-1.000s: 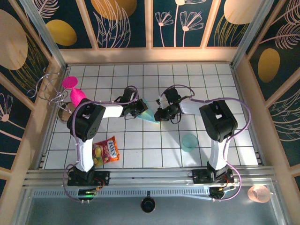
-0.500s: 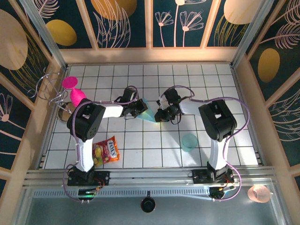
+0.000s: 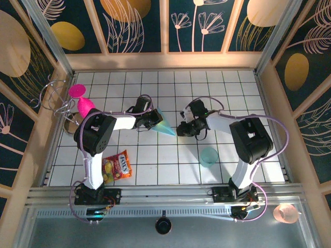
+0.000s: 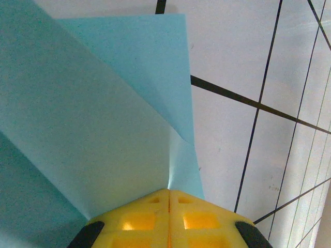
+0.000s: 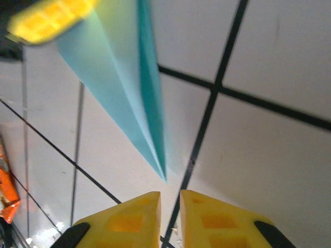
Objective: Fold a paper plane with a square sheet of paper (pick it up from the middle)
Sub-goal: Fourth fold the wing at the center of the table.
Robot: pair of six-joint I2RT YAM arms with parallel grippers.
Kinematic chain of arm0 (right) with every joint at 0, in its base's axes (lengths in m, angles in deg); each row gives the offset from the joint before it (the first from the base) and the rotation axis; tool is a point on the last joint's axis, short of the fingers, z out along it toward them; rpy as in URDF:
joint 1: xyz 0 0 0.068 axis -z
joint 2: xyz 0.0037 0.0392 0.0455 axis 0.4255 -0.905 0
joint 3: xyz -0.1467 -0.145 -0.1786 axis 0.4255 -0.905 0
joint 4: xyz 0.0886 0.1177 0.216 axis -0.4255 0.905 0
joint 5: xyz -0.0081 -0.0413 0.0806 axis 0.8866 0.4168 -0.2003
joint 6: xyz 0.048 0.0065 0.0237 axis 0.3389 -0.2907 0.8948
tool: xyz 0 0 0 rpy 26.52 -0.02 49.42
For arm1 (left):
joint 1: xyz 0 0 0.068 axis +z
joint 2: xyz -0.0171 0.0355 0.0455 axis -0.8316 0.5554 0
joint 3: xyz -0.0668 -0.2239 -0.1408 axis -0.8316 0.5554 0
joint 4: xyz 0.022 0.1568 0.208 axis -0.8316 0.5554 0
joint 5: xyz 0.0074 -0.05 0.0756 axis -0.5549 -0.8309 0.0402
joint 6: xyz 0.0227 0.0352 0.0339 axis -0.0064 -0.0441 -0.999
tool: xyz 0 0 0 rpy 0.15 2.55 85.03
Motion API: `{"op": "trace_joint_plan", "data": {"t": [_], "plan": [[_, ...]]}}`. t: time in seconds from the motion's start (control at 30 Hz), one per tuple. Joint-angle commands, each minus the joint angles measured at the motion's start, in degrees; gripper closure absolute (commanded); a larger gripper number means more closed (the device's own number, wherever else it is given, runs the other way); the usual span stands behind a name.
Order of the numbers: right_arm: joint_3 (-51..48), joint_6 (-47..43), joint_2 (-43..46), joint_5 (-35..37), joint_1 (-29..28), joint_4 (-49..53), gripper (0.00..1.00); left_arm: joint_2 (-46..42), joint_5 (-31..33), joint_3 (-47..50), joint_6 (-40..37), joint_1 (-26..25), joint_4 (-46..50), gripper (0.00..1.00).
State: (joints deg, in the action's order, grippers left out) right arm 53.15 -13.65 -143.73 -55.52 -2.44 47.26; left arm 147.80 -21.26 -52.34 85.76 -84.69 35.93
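Left wrist: the left end effector (image 4: pixel 169 200) is pinching the paper plane (image 4: pixel 98 124), seemingly nearly folded. The right end effector (image 5: pixel 170 199) is hovering slightly parted, empty.

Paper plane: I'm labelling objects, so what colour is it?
The paper plane is light blue, clearest in the left wrist view.

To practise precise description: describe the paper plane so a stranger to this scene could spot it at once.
At the middle of the white tiled table, the left gripper pinches the paper plane. It is a narrow, pointed, matte light-blue dart, unlike the round translucent teal cup standing nearer the right arm's base.
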Motion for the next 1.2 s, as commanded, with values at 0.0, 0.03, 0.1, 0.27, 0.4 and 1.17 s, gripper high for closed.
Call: {"op": "trace_joint_plan", "data": {"t": [0.0, 0.03, 0.1, 0.27, 0.4, 1.17], "plan": [[2.64, 1.39, 1.28, -3.26, -0.19, -4.51, 0.81, 2.41, 2.24, 0.83, -1.08, 0.26, 6.85, 0.92], [3.81, 1.45, -0.06, -3.41, -0.63, -4.64, 0.81, 2.46, 2.23, 0.76, -1.10, 0.22, 6.79, 0.93], [5.81, 1.44, -2.68, -2.75, -1.59, -4.63, 0.83, 2.51, 1.96, 0.78, -1.05, 0.21, 6.55, 0.92], [10.10, 1.36, -7.99, -0.90, -2.86, -4.48, 0.88, 2.53, 1.68, 0.99, -0.94, 0.21, 6.44, 0.92], [11.09, 1.14, -10.47, -0.02, -3.04, -3.87, 0.90, 2.38, 1.71, 1.00, -0.84, 0.22, 6.48, 0.92], [9.16, 1.29, -14.63, 6.88, -3.41, 0.38, 0.94, -7.85, -0.37, 1.93, -2.54, -3.10, 3.90, 0.92]]}}
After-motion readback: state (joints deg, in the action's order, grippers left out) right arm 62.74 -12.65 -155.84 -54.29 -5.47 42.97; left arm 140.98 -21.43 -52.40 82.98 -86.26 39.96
